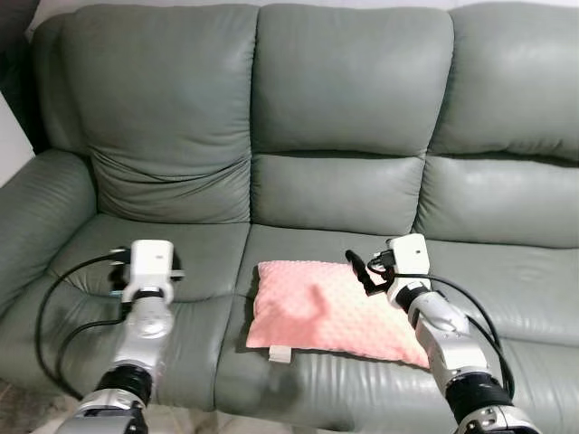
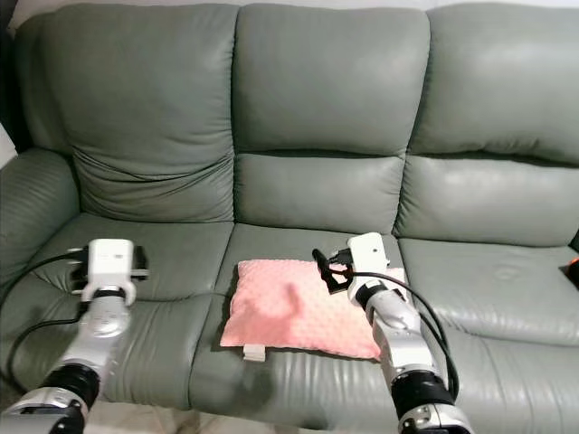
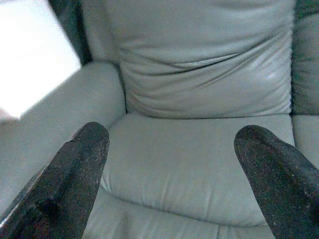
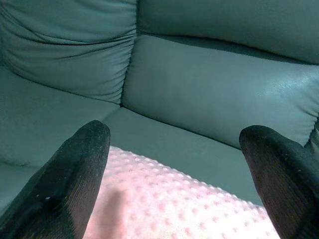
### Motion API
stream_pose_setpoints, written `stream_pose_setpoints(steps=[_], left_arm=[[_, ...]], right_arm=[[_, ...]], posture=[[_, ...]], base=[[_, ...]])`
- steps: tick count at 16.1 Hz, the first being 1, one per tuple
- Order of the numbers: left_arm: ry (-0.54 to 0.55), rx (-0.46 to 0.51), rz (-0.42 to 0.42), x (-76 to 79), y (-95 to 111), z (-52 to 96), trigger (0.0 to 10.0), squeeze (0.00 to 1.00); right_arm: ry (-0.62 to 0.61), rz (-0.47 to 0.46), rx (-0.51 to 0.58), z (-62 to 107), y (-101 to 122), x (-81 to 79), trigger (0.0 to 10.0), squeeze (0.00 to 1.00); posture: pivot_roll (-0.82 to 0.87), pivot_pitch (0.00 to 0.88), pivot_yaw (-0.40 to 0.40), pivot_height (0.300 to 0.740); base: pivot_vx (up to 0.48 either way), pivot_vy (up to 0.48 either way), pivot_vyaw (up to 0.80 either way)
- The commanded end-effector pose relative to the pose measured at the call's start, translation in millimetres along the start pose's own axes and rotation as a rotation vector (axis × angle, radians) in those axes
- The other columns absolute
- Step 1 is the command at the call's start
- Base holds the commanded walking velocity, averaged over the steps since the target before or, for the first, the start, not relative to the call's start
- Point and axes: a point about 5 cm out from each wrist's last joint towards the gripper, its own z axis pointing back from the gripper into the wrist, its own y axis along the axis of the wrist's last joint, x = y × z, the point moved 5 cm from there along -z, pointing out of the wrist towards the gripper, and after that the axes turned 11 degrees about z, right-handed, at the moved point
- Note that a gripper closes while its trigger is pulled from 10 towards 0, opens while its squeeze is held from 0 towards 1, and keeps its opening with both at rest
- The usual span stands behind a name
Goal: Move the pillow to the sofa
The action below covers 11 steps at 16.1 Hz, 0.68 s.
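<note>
Pillow: pink dotted pillow lies flat on the middle seat cushion of the sofa, its front edge near the seat's front lip.
Pillow tag: small white tag at the front edge — any writing on it is too small to read.
Right gripper: right gripper hovers over the pillow's far right corner, fingers spread wide apart and holding nothing.
Left gripper: left gripper hangs above the left seat cushion, well apart from the pillow — fingers spread wide, nothing between them.
Open room: bare grey-green leather lies on the left seat, the right seat and behind the pillow up to the backrest.
Edges: padded armrest bounds the left seat.
</note>
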Motion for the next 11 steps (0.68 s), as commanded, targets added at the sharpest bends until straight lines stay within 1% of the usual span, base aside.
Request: stream_pose_setpoints(steps=[1,3,5,6,7,8,10,11], left_arm=[[0.007,0.009,0.011,-6.2,2.8,-1.8,10.0,0.00],[0.032,-0.016,0.024,-9.2,-3.0,-0.4,10.0,0.00],[0.041,-0.023,0.036,-6.2,-4.2,0.4,10.0,0.00],[0.034,-0.019,0.020,-3.8,-3.3,0.3,10.0,0.00],[0.018,-0.028,0.023,-0.8,-3.4,-0.3,10.0,0.00],[-0.021,-0.019,0.005,5.7,0.9,-2.1,10.0,0.00],[-0.050,0.003,-0.009,8.0,5.2,-2.6,10.0,0.00],[-0.045,-0.004,-0.003,6.2,4.4,-2.5,10.0,0.00]], right_arm=[[0.041,0.025,0.012,-3.8,3.2,-11.8,10.0,0.00],[0.053,0.042,0.020,-6.2,6.0,-17.1,10.0,0.00],[0.058,0.035,0.024,-7.5,6.8,-21.4,10.0,0.00],[0.059,0.034,0.026,-7.1,6.4,-23.7,10.0,0.00],[0.054,0.026,0.025,-6.1,4.7,-24.6,10.0,0.00],[0.045,0.014,0.022,-4.4,2.3,-24.5,10.0,0.00],[0.050,0.015,0.023,-2.5,0.1,-27.9,10.0,0.00],[0.050,0.013,0.020,-3.0,-1.1,-29.4,10.0,0.00]], posture=[[-0.13,0.000,-0.006,0.740],[-0.13,0.000,-0.003,0.740],[-0.13,0.000,0.008,0.740],[-0.13,0.000,0.023,0.740],[-0.13,0.000,0.028,0.740],[-0.13,0.000,0.037,0.740],[-0.12,0.000,0.045,0.740],[-0.12,0.000,0.046,0.740]], base=[[0.000,0.000,0.00],[0.000,0.000,0.65],[0.000,0.000,0.80],[0.000,0.000,0.80],[0.000,0.000,0.80],[0.000,0.000,0.80],[0.000,0.000,0.80],[0.000,0.000,0.80]])
